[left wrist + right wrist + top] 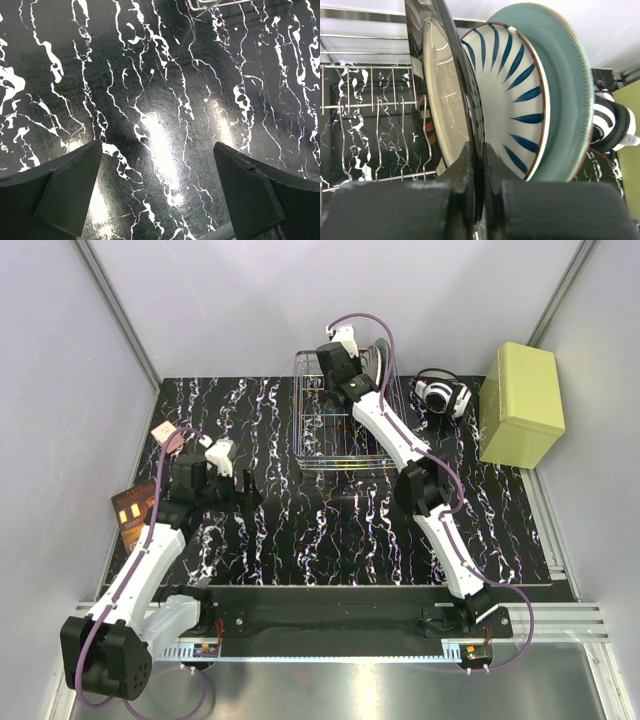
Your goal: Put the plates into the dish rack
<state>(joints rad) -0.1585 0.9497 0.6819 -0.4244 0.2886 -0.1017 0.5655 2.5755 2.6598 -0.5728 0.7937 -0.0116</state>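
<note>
The silver wire dish rack (322,445) stands at the back middle of the table; its wires show in the right wrist view (370,105). My right gripper (479,150) is shut on the rim of the beige plate with a dark rim (440,100), which stands on edge in the rack. Right beside it stand the white striped plate (505,100) and the pale green-blue plate (570,100). The dark teal plate is not visible. In the top view my right gripper (335,365) is over the rack's back. My left gripper (157,150) is open and empty above the bare table (160,100).
A yellow-green box (522,405) stands at the back right, with a black-and-white striped object (442,395) between it and the rack. A small pink item (165,435) and an orange-brown box (130,515) lie at the left edge. A rack corner (210,4) shows in the left wrist view.
</note>
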